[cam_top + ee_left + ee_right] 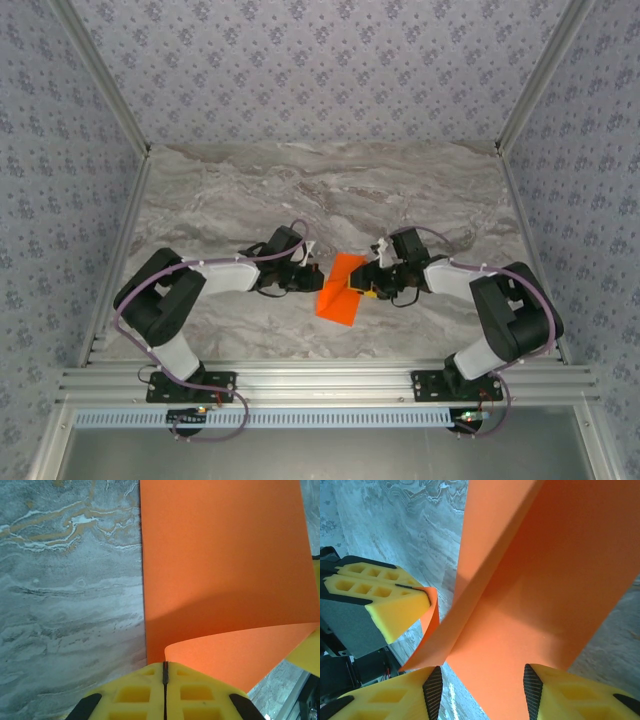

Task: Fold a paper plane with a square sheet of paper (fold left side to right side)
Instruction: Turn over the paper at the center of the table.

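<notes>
Between the two arms, near the front of the bench [420,190], we see the square sheet of paper [338,292] [220,565] [545,605], bright orange and partly lifted off the marble. Its lower layer lies flat; one side curls up and over.

In the left wrist view, the curled edge runs straight into the seam of the left jaws. Their yellow pads [135,695] sit pressed together with no gap, so we read them as closed and pinching that edge. The right wrist view agrees: the edge of the sheet bends at the tip of those pads [395,600]. We judge the edge is held this way so it can be carried across to the right side, as the task asks.

On the right jaws, the pads [560,695] stand well apart, with orange paper showing in the gap between them, not clamped. We call them open. Whether either pad touches the sheet we cannot tell. Seen from above, they sit at the right side of the sheet, which suits pinning the lower layer or receiving the incoming edge; that is our guess.

The fold looks under way but not finished: the edges are not yet matched and there is no plane shape.

Risk we flag: the paper is thin, so a one-point pinch can let the flap twist and the corners land skewed. The loose lower layer may also slide on the smooth bench. The next move calls for a low, even carry.
</notes>
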`<control>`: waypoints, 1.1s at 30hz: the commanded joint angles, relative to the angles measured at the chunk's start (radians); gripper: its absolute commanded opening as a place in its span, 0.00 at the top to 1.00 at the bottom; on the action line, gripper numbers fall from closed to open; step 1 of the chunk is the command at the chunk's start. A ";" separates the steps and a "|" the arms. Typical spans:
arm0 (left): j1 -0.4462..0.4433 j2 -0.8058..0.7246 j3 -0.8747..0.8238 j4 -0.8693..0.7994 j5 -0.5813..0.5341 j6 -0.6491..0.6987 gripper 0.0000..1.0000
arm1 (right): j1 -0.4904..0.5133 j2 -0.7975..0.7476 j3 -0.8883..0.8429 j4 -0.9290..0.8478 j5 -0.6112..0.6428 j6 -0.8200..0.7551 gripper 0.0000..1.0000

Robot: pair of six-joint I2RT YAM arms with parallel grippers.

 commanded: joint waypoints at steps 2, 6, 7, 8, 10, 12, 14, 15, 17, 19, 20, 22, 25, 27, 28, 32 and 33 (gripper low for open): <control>0.005 -0.033 0.002 0.003 -0.002 0.014 0.94 | 0.013 0.011 0.036 0.016 -0.012 0.024 0.51; 0.005 -0.032 0.003 0.004 -0.001 0.015 0.94 | 0.013 -0.026 0.032 -0.004 0.002 0.020 0.49; 0.005 -0.030 0.004 0.002 0.000 0.014 0.94 | 0.014 -0.034 0.032 -0.005 -0.003 0.018 0.48; 0.005 -0.030 0.004 0.002 0.000 0.015 0.94 | 0.014 -0.041 0.032 -0.005 -0.007 0.019 0.47; 0.005 -0.028 0.003 0.002 0.001 0.016 0.94 | 0.016 -0.047 0.033 -0.004 -0.013 0.021 0.44; 0.004 -0.028 0.003 0.003 0.000 0.017 0.94 | 0.016 -0.047 0.035 -0.002 -0.013 0.026 0.43; 0.005 -0.028 0.004 0.004 0.001 0.016 0.94 | 0.015 -0.047 0.036 0.002 -0.013 0.030 0.42; 0.005 -0.027 0.002 0.004 0.001 0.016 0.94 | 0.016 -0.048 0.035 0.005 -0.014 0.032 0.42; 0.004 -0.028 0.002 0.003 0.001 0.017 0.94 | 0.014 -0.050 0.034 0.008 -0.016 0.035 0.40; 0.004 -0.028 0.004 0.002 0.001 0.016 0.94 | 0.015 -0.057 0.029 0.009 -0.015 0.038 0.38; 0.005 -0.030 0.004 0.001 0.001 0.016 0.94 | 0.014 -0.062 0.027 0.010 -0.013 0.042 0.37; 0.005 -0.029 0.004 0.002 0.001 0.016 0.94 | 0.016 -0.069 0.026 0.010 -0.010 0.042 0.34; 0.005 -0.028 0.003 0.001 0.002 0.017 0.94 | 0.014 -0.072 0.024 0.015 -0.010 0.049 0.30; 0.004 -0.030 0.004 0.000 0.003 0.018 0.94 | 0.016 -0.071 0.021 0.019 -0.007 0.053 0.29; 0.004 -0.030 0.002 0.000 0.003 0.017 0.94 | 0.016 -0.069 0.020 0.016 -0.003 0.053 0.29; 0.004 -0.032 0.000 0.001 0.003 0.017 0.94 | 0.020 -0.044 0.025 0.021 0.004 0.070 0.29; 0.005 -0.032 0.000 0.001 0.003 0.017 0.94 | 0.020 -0.035 0.028 0.028 0.001 0.075 0.30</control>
